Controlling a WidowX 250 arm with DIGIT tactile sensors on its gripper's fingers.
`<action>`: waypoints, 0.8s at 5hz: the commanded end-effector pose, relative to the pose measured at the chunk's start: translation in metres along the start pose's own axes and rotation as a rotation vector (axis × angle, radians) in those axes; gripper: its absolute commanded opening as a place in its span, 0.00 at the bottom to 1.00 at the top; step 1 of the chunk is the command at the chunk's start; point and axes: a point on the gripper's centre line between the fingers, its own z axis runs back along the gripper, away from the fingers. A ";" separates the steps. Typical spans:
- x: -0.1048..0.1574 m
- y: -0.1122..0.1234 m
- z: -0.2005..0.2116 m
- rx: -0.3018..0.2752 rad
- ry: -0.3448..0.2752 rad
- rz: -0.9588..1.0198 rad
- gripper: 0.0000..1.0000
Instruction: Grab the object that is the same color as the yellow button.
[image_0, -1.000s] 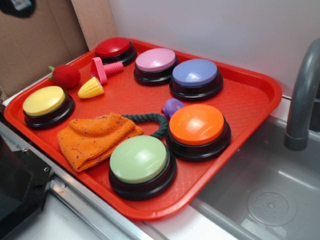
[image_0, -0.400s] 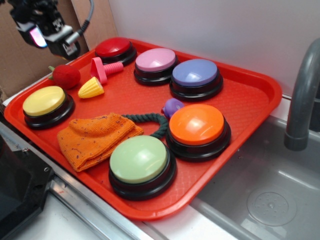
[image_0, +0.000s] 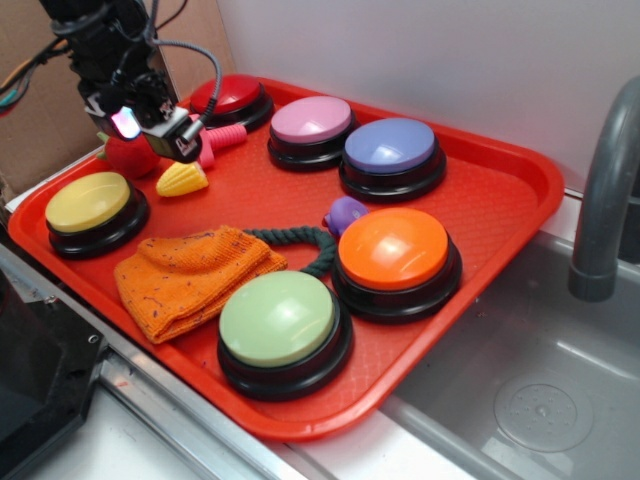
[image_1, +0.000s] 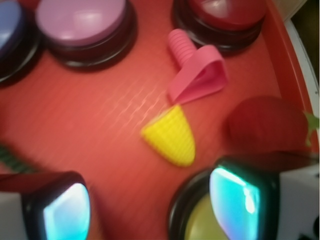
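The small yellow ridged plastic corn-cob cone (image_1: 170, 135) was lying ahead of the gripper (image_1: 155, 205), between its spread jaws. It looked light, stiff, a bit slippery; best pinched across the ridged middle.

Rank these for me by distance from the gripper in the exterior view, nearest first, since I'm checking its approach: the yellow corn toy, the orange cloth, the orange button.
1. The yellow corn toy: just below the gripper, at the tray's back-left.
2. The orange cloth: farther toward the front edge.
3. The orange button: farthest, across the tray on its right side.
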 end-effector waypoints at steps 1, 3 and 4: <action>0.013 0.012 -0.031 0.028 0.022 0.022 1.00; 0.019 0.013 -0.052 0.064 0.026 0.005 1.00; 0.020 0.013 -0.057 0.055 0.025 0.008 1.00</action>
